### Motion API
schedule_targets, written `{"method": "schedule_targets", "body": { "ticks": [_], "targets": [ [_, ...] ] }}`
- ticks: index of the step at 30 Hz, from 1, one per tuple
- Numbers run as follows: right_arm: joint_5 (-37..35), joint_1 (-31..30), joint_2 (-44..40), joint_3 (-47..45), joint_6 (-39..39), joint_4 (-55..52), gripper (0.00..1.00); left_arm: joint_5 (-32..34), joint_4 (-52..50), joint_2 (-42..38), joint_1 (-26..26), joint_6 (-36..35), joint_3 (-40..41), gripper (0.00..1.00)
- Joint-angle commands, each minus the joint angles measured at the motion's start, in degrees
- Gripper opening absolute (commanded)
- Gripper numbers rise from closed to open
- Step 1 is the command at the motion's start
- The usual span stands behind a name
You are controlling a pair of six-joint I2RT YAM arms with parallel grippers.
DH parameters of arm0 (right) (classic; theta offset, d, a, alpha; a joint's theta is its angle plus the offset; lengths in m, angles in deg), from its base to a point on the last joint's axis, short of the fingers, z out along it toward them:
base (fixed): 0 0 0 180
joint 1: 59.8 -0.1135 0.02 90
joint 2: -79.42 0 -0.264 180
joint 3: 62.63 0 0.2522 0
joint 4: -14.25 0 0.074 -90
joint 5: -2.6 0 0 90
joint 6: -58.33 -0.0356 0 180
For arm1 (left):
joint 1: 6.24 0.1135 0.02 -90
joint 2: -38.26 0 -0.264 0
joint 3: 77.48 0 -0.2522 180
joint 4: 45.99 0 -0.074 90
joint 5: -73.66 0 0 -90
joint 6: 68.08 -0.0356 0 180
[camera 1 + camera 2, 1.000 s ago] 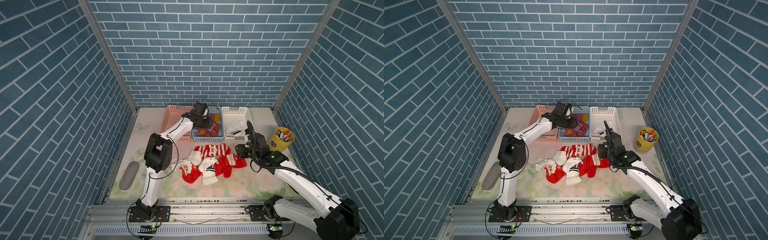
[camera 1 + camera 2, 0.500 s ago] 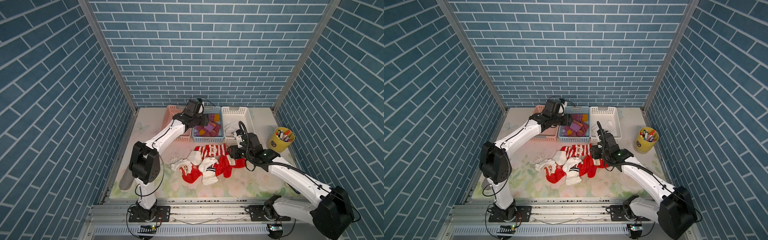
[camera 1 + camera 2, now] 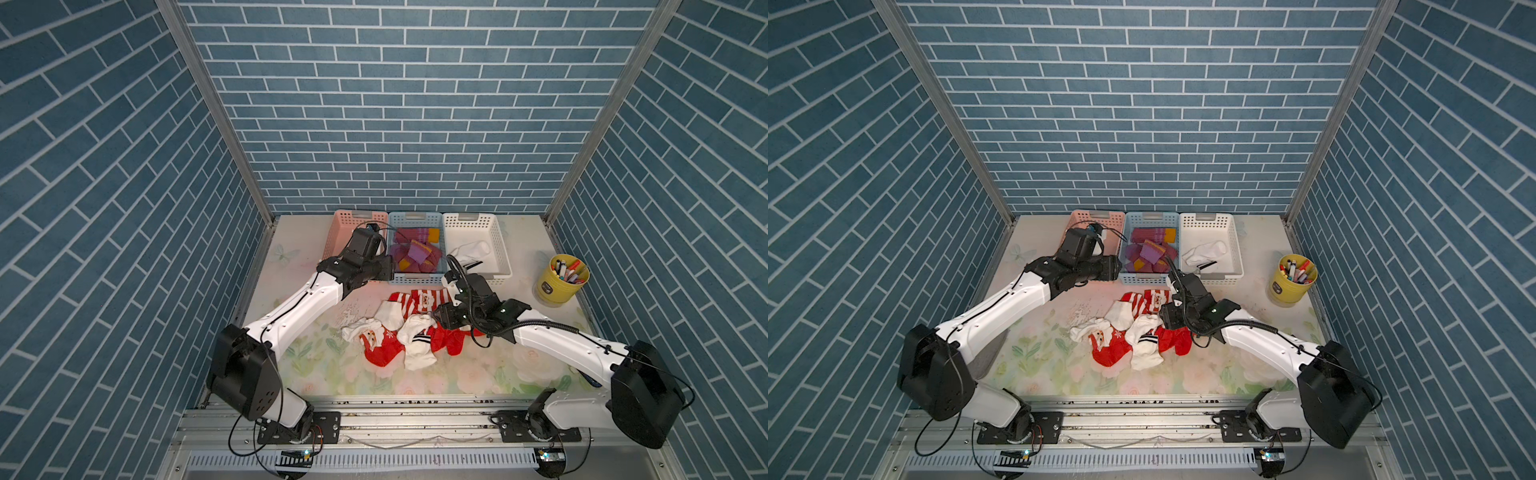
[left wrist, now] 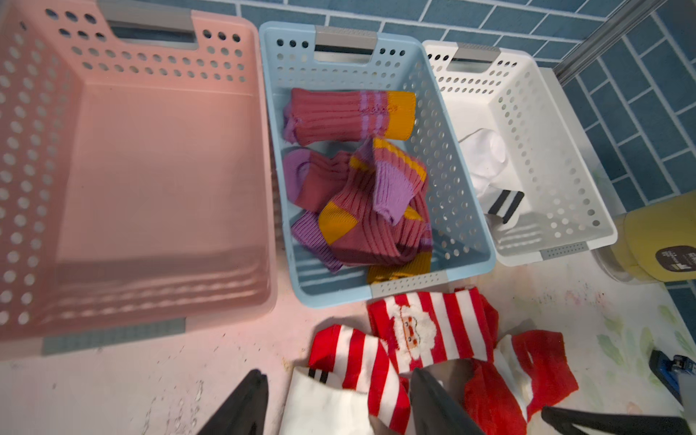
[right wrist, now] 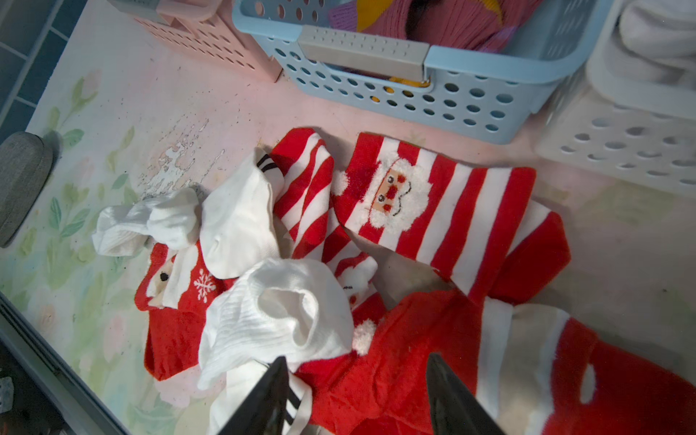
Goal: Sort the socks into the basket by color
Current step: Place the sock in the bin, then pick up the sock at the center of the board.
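Observation:
Red socks with white stripes and Santa faces and white socks with black cuff stripes lie in a pile (image 3: 409, 332) (image 3: 1133, 332) on the mat. Purple socks with orange patches (image 3: 415, 253) (image 4: 361, 196) fill the blue basket (image 3: 415, 279) (image 4: 467, 211). One white sock (image 3: 471, 250) (image 4: 489, 165) lies in the white basket (image 3: 500, 253). The pink basket (image 3: 337, 226) (image 4: 150, 180) holds nothing. My left gripper (image 3: 385, 268) (image 4: 339, 403) hangs open and empty by the blue basket's front left corner. My right gripper (image 3: 439, 319) (image 5: 357, 399) is open low over the pile, straddling a red sock (image 5: 376, 369).
A yellow cup of markers (image 3: 562, 280) (image 3: 1292, 279) stands at the right edge of the mat. A grey pad (image 5: 19, 180) lies at the left edge, mostly behind my left arm in both top views. Brick walls close in three sides.
My left gripper has drawn back from above the blue basket to its front corner, jaws widening. My right gripper has moved left from beside the white basket to over the sock pile.

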Motion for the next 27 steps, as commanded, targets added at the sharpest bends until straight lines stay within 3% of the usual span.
{"method": "schedule_targets", "body": {
  "ticks": [1,16,27],
  "targets": [
    [2.0,-0.9,2.2,2.1,-1.1,2.2,0.59,2.2,-2.3,-4.2,0.4,1.8,3.9,0.67],
    [1.7,-4.3,7.1,2.4,-2.8,2.9,0.51,1.3,-5.5,-14.9,-0.1,6.9,18.4,0.68],
    [0.9,-5.4,10.7,5.0,-3.4,1.4,0.42,1.4,-6.0,-16.9,-0.5,8.0,21.0,0.67]
  ]
}}
